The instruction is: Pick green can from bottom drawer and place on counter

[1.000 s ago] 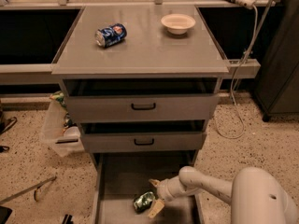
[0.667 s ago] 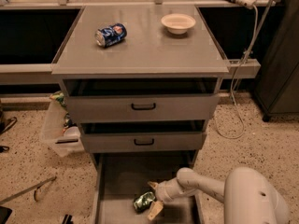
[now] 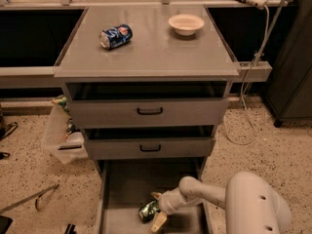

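Pincer [image 3: 156, 209] reaches into open bottom drawer [image 3: 122, 189], fingers spread apart either side of green can [image 3: 146, 211] lying on its floor

terrazzo floor [image 3: 273, 150] speckled; clear plastic bin [image 3: 56, 140] left; dark cabinet [image 3: 292, 72], white cable [image 3: 267, 21] right; gripper [image 3: 156, 209] low centre

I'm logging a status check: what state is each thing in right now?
bottom drawer, pulled open
green can, lying on the bottom drawer's floor
hand, low in the bottom drawer, at the green can
top drawer, slightly out
middle drawer, slightly out
blue can, on its side on the counter
bowl, upright on the counter
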Motion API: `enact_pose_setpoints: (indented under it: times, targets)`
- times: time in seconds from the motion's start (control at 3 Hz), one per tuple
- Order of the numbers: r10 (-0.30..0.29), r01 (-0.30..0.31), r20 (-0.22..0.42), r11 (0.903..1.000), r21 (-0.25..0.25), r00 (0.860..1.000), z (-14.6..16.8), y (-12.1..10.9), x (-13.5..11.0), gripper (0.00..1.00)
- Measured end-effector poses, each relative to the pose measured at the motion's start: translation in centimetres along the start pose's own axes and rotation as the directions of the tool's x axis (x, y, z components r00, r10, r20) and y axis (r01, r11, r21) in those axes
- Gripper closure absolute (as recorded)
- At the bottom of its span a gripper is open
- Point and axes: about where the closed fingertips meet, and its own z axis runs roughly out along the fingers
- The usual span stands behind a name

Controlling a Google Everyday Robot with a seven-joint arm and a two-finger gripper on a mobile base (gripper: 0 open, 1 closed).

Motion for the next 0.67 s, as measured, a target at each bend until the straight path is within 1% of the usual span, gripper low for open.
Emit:
enact_pose_setpoints:
  times: [0.33, 0.67]
  targets:
    - [-0.027, 0.028, -0.043, 0.9995, 0.014, 0.999, 0.7, -0.5, -1.3, 0.00]
    - [-0.060, 0.062, -0.072, 0.9978, 0.025, 0.996, 1.3, -1.4, -3.1, 0.00]
